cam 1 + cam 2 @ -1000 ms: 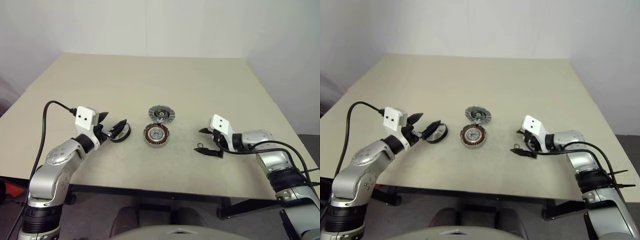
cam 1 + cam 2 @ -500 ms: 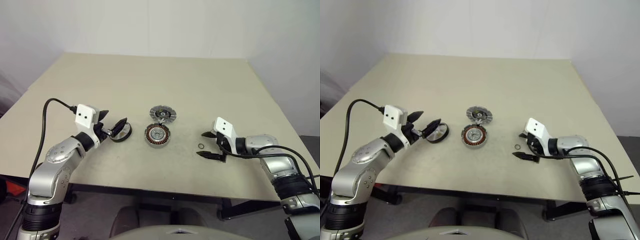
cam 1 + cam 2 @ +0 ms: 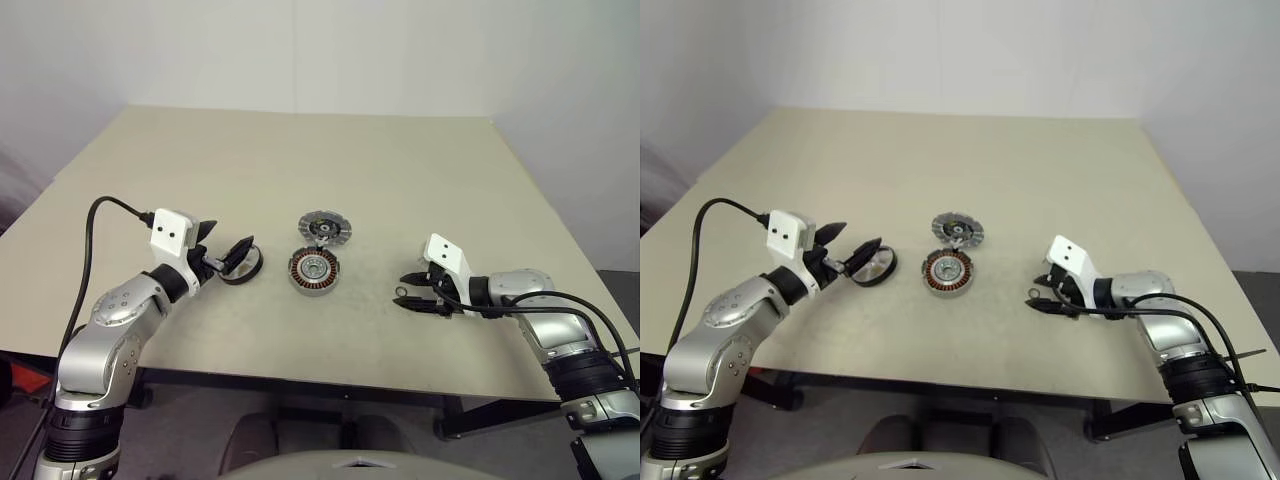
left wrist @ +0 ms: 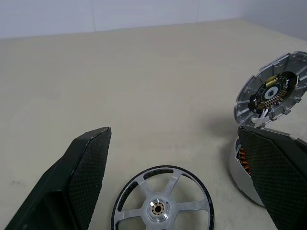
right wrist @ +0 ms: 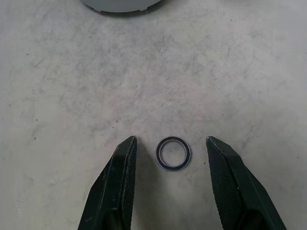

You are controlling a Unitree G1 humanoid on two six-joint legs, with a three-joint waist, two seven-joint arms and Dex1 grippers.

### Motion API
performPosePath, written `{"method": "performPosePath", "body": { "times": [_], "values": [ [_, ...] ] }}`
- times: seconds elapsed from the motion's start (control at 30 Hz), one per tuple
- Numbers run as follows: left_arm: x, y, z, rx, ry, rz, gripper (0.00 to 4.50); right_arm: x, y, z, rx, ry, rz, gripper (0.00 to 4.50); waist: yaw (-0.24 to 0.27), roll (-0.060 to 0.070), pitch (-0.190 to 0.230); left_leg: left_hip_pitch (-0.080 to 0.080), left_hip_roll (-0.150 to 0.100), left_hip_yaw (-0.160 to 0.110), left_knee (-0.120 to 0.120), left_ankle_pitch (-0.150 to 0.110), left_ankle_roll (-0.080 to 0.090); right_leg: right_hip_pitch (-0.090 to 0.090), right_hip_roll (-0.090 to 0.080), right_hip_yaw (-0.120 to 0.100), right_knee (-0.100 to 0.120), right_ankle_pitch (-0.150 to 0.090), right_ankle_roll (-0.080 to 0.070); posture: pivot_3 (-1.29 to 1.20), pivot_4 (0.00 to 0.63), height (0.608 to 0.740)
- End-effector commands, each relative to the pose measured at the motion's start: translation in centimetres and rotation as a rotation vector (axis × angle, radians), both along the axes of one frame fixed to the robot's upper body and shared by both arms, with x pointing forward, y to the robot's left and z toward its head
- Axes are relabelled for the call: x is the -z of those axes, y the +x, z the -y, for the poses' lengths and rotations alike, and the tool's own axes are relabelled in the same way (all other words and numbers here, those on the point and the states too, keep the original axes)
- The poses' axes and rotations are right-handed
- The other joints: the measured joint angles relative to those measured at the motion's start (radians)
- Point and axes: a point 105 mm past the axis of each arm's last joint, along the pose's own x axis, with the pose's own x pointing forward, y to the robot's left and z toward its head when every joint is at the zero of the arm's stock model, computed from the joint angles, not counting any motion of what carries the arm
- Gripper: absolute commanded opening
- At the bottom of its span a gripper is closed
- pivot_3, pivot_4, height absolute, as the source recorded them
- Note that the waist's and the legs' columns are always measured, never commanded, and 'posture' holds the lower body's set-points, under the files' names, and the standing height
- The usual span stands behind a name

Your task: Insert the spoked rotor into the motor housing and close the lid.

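Spoked rotor, thin black wheel with pale spokes [image 4: 162, 207] | flat on worktop [image 3: 300, 160], centre-left | between released left gripper [image 4: 182, 191] fingers | right gripper [image 5: 169, 184] parted around small dark ring [image 5: 173, 153]

table [image 3: 300, 170]: pale beige, faintly speckled with grey scuffs
spoked rotor [image 4: 163, 201]: black outer ring, silver spokes, brass-coloured centre
motor housing [image 3: 313, 271]: copper-brown ring of windings, silver hub, dark rim
lid [image 3: 323, 227]: silver segmented rim, dark centre with small yellow and white bits
small ring [image 5: 173, 153]: dark rim, lying flat
left gripper [image 4: 177, 167]: black fingers [image 4: 88, 167] with fine woven texture
right gripper [image 5: 170, 184]: black fingers [image 5: 120, 187]
wall [image 3: 300, 50]: plain white
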Motion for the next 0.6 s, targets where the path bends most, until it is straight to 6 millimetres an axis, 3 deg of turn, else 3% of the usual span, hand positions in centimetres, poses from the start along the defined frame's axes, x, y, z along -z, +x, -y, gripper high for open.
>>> {"method": "performPosePath", "body": {
  "times": [0.03, 0.13, 0.27, 0.6],
  "values": [
    [-1.79, 0.13, -0.30, -0.005, 0.011, 0.074, 4.50, -1.00, 0.14, -0.52, -0.017, 0.003, 0.026, 2.50, 0.000, 0.000, 0.000, 0.000, 0.000, 0.000, 0.000, 0.000, 0.000, 0.000, 0.000, 0.000, 0.000, 0.000, 0.000, 0.00, 0.000, 0.740],
    [-2.09, 0.15, -0.36, -0.009, 0.010, 0.084, 4.50, -0.96, 0.13, -0.51, -0.009, 0.004, 0.011, 1.92, 0.000, 0.000, 0.000, 0.000, 0.000, 0.000, 0.000, 0.000, 0.000, 0.000, 0.000, 0.000, 0.000, 0.000, 0.000, 0.00, 0.000, 0.740],
    [-2.40, 0.22, -0.44, -0.012, 0.012, 0.095, 4.50, -1.08, 0.37, -0.63, -0.008, 0.004, 0.017, 0.57, 0.000, 0.000, 0.000, 0.000, 0.000, 0.000, 0.000, 0.000, 0.000, 0.000, 0.000, 0.000, 0.000, 0.000, 0.000, 0.00, 0.000, 0.740],
    [-2.59, 0.24, -0.43, -0.014, 0.013, 0.103, 4.50, -1.53, 0.96, -1.05, 0.001, 0.027, 0.038, 0.56, -0.001, 0.000, 0.000, 0.000, 0.000, 0.000, 0.000, 0.000, 0.000, 0.000, 0.000, 0.000, 0.000, 0.000, 0.000, 0.00, 0.000, 0.740]
  ]
}}
